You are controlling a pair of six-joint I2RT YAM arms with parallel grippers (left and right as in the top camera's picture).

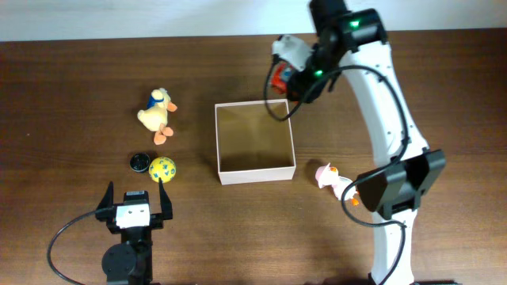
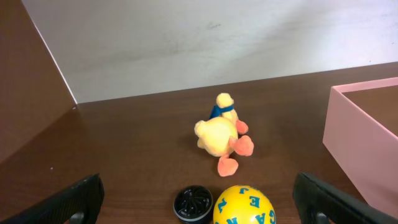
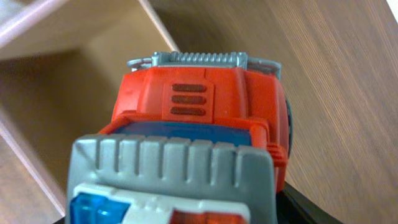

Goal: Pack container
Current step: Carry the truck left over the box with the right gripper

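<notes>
Gripping a red truck (image 1: 280,78), the right jaws hang over the far right corner of the container (image 1: 257,174), which sits at the middle of the counter (image 1: 71,71). Left jaws stand wide open near left, well apart from it, just in front of a yellow ball (image 1: 162,169).

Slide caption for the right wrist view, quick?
Right gripper holds a red toy vehicle by the open container's corner.

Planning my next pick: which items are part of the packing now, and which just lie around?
In play: container; red toy truck, held in right tool.
Lying about: plush duck; yellow letter ball; black disc; pink toy.
</notes>
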